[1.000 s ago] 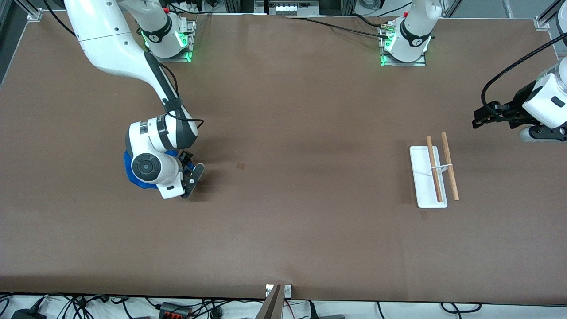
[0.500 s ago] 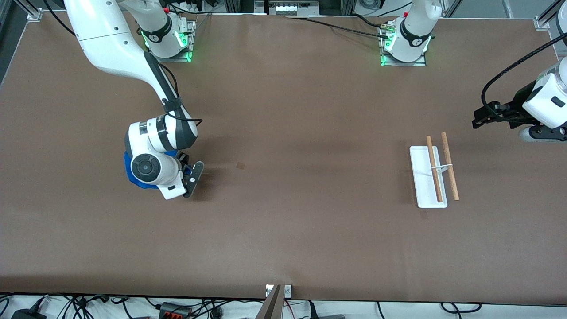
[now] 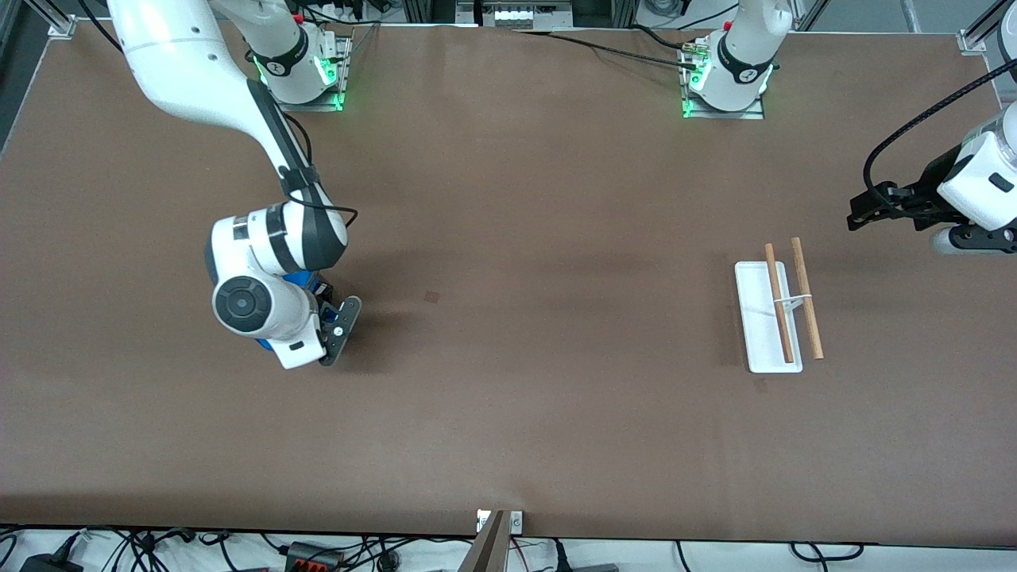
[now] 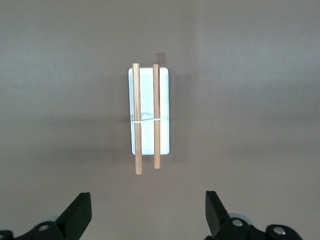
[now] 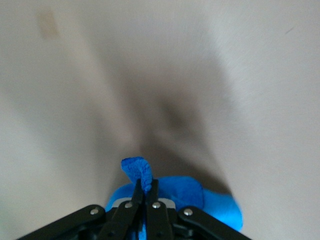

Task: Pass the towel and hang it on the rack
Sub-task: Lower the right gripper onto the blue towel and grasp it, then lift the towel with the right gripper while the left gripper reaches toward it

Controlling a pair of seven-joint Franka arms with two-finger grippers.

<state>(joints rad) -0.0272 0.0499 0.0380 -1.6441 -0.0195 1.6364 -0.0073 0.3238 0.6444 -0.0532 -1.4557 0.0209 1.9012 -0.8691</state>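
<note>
Right gripper (image 5: 142,192) pinched tight on the towel (image 5: 172,197), a fold of blue fabric sticking out between the closed fingers; the rest of the cloth bunches under the hand. In the front view the towel (image 3: 298,280) shows only as small blue patches around the right wrist, left-center of the frame, toward the right arm's end of the table (image 3: 516,413). Cannot tell if the cloth touches the tabletop. The right arm comes from its base at upper left of the frame and bends down over the cloth.

Left gripper (image 4: 145,215) wide open, nothing between its 2 fingers (image 4: 77,212), sitting at the bottom edge of the left wrist view. In the front view the left gripper (image 3: 870,210) sits at the right edge of the frame, waiting, up over the table just above the rack.

The rack (image 3: 767,318) stands right of center in the front frame: white flat base, 2 parallel wooden rods (image 4: 137,117) on a thin white stand. No cloth on it. Well apart from the towel.
</note>
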